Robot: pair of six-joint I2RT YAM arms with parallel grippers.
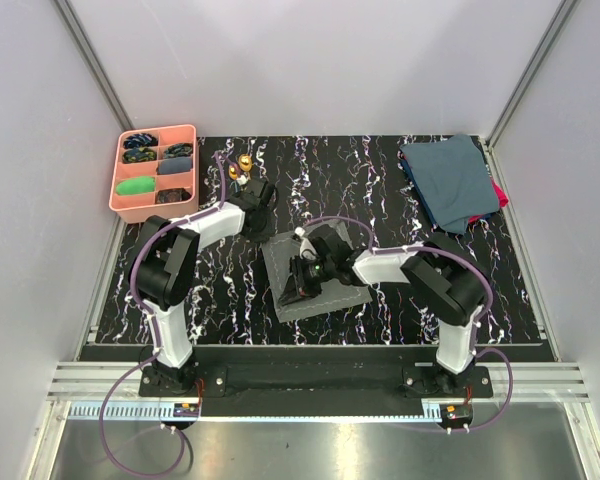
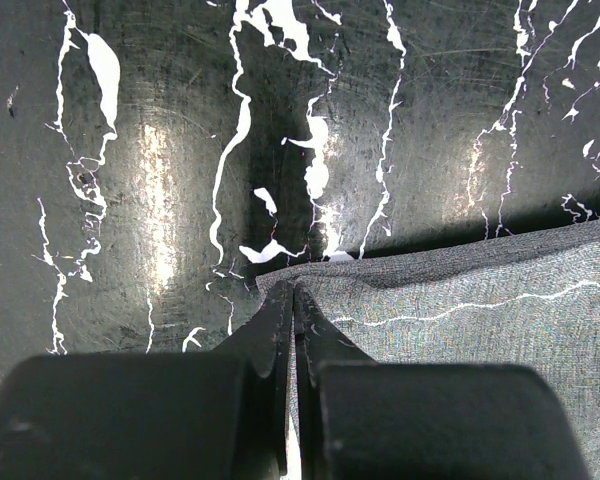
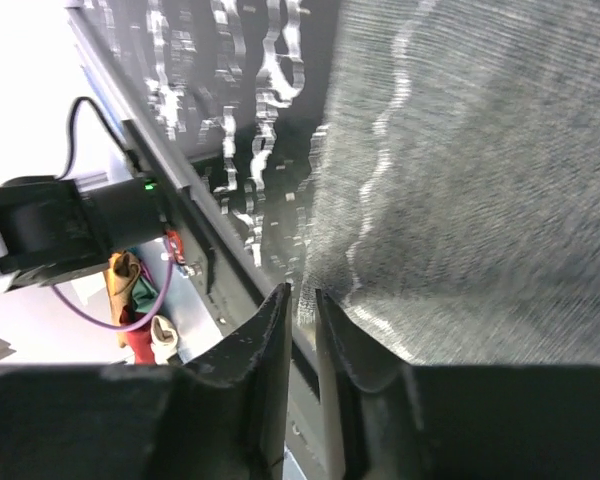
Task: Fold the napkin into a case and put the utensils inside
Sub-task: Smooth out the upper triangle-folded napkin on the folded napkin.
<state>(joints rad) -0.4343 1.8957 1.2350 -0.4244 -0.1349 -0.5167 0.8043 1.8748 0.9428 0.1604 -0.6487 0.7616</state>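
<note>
**Black marbled table (image 1: pixel 480 290), grey napkin between both grippers**

White walls close in the dark, white-veined tabletop. The napkin (image 1: pixel 337 296) lies spread on it, directly under the right gripper (image 3: pixel 302 292) and just to the near right of the left gripper (image 2: pixel 292 290).

In the left wrist view the left gripper's fingers are pressed together with no gap. Their tips meet one corner of the cloth, and its hem runs off to their right. Whether any fabric is caught between them cannot be told.

The right gripper's fingers stand narrowly parted with nothing in the slit. The napkin's edge is just ahead and to the right of the tips, and the table's near rail is to their left.

The utensils (image 1: pixel 242 165) sit just beyond the left gripper. The pink tray (image 1: pixel 150 212) is farther off to that gripper's left. The folded blue-teal cloths (image 1: pixel 450 180) lie well away, beyond and to the right of the right gripper.
</note>
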